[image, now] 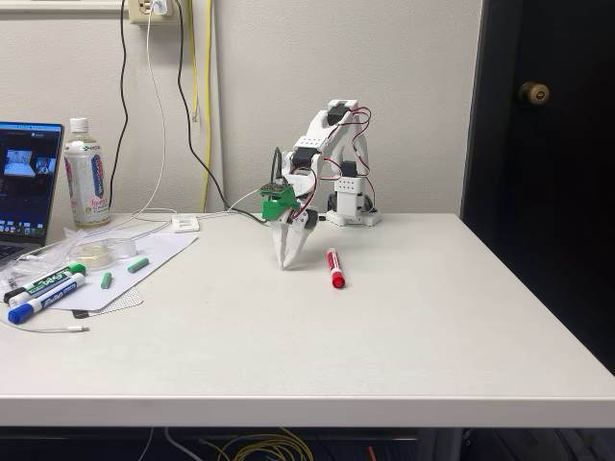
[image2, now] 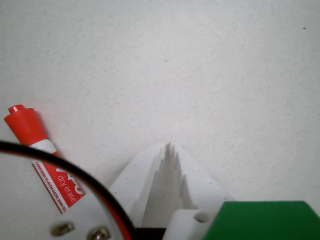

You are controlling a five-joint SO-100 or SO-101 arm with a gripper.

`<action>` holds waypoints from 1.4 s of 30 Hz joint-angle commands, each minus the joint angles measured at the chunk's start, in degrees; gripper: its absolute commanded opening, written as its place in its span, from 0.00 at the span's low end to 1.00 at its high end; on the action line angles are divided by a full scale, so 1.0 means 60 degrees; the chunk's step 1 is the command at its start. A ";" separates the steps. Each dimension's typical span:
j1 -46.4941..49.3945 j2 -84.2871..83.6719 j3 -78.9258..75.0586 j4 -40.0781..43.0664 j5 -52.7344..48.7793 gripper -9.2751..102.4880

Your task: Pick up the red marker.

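Nearest, the red marker (image: 334, 267) lies flat on the tabletop (image: 404, 327), just right of the tool (image: 288, 263) in the fixed view. Its tips look closed, gripping nothing, low over bare surface. Descending here would likely miss, or nudge the marker rolling.

Laptop (image: 27, 182), bottle (image: 86, 174), green marker (image: 46, 280), blue marker (image: 43, 301) at table (image: 384, 336) left.

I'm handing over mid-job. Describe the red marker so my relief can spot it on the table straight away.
Find the white arm at the back of the table. In the fixed view its gripper points down at the tabletop, and the red marker lies just right of it, untouched. It lies alone with a red cap; the green marker and blue marker sit far left by the laptop.
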 commanded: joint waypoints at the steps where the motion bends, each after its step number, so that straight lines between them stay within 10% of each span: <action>1: 0.0015 0.0044 -0.0410 -0.0117 0.0190 0.08; 42: -0.0029 0.0117 -0.0469 -0.0161 0.0322 0.08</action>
